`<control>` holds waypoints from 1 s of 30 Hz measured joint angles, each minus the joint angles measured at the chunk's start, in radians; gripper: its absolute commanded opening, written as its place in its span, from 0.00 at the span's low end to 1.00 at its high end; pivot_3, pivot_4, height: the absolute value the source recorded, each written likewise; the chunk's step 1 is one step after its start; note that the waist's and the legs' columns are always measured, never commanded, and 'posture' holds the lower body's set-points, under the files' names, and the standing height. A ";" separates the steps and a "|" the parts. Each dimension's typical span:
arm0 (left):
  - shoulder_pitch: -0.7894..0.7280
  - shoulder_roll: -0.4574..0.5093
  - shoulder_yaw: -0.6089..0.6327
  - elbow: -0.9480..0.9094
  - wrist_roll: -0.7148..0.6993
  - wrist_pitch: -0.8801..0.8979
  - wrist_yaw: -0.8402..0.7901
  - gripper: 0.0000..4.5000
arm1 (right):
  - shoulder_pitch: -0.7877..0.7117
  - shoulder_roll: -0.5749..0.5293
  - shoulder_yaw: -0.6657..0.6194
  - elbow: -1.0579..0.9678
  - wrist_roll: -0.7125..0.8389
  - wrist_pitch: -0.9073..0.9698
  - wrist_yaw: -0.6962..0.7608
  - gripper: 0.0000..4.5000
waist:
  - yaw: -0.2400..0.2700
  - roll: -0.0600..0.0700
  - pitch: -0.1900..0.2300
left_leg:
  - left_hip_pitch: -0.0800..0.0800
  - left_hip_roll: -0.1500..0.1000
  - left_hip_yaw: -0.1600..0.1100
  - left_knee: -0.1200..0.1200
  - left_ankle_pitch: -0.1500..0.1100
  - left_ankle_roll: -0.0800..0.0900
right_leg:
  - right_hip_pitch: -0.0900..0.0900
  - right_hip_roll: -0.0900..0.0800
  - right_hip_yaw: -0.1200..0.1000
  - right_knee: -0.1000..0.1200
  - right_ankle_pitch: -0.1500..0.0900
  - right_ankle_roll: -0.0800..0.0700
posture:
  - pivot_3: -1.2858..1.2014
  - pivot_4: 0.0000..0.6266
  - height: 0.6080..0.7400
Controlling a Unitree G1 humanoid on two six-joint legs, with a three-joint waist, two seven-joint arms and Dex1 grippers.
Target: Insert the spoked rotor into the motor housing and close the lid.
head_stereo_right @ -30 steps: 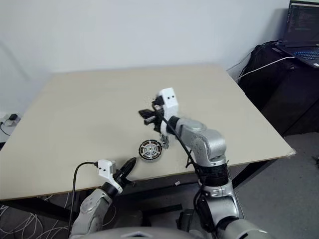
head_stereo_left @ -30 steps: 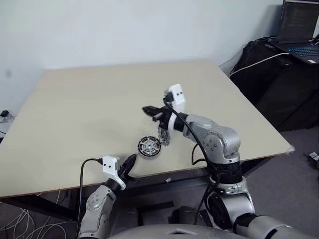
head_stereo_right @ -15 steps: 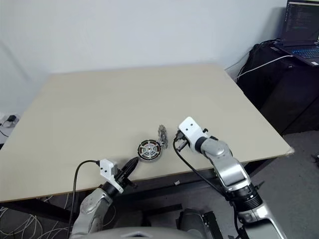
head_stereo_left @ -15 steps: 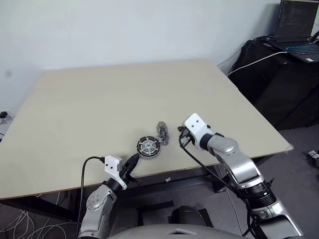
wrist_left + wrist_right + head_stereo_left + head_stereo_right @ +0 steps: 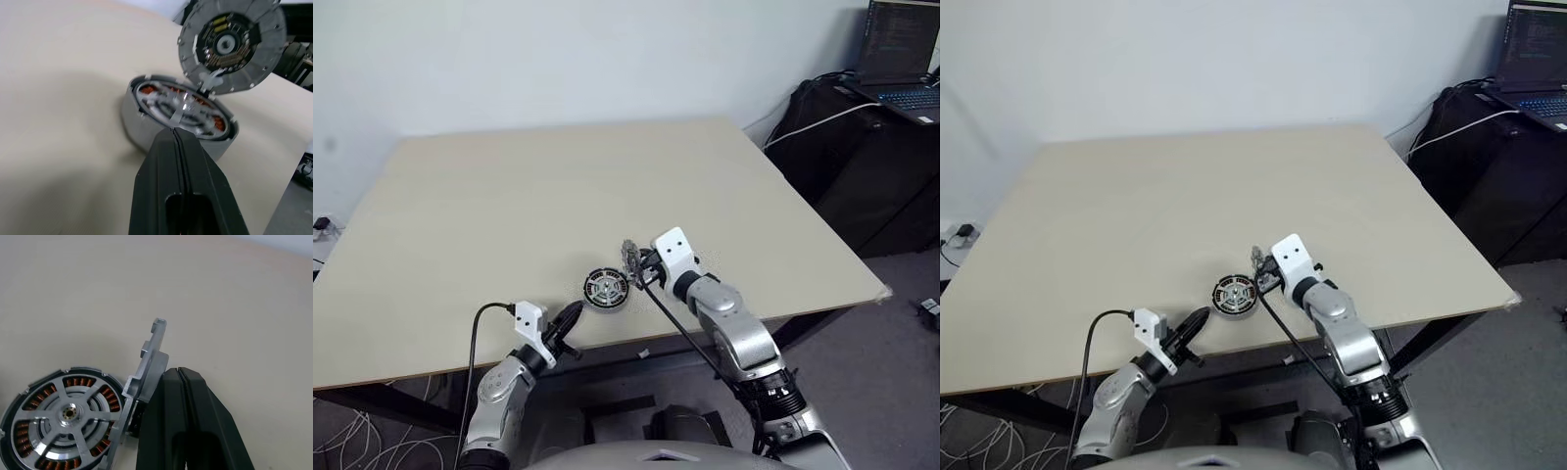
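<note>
Gleaming spoked rotor (image 5: 68, 413) amid copper windings (image 5: 45, 394)

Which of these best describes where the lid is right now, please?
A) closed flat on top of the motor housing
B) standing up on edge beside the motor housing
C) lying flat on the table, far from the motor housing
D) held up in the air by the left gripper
B: the lid stands tilted on its edge next to the motor housing, whose spoked rotor is uncovered, with the right gripper behind it.
</note>
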 measured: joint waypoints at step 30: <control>0.008 -0.005 0.022 0.050 0.000 -0.049 -0.022 0.00 | -0.036 0.159 0.081 0.217 -0.027 -0.064 -0.030 0.01 | -0.009 0.000 -0.001 | 0.001 0.000 0.000 0.000 0.000 0.000 | 0.000 0.001 0.001 0.001 0.000 0.000 | 0.52 0.00 1.00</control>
